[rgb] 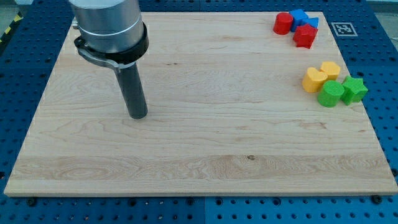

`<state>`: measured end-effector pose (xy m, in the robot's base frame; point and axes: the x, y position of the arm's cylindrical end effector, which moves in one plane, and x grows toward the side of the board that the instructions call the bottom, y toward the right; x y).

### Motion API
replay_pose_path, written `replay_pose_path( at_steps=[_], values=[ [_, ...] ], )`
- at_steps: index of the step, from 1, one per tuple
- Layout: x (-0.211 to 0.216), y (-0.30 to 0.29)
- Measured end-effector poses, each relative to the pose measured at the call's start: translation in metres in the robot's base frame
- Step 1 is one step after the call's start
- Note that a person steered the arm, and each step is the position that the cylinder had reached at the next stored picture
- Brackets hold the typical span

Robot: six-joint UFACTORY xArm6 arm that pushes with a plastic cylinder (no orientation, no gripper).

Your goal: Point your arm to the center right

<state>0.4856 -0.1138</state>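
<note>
Touching bare wooden board [205, 155] at the view's left, my tip [137, 116] holds nothing; our rod stands nearly upright, well apart from all blocks

I see the wooden board [205, 143] bright and evenly lit from overhead, with no glare. Shadows are soft and faint, just beneath my tip [138, 116]. Focus stays sharp edge to edge.
</note>
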Motion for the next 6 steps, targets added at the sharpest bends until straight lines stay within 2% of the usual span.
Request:
replay_pose_path(
  at_steps=[3,6],
  values=[
    [0.025,0.001],
    [0.109,0.031]
  ],
)
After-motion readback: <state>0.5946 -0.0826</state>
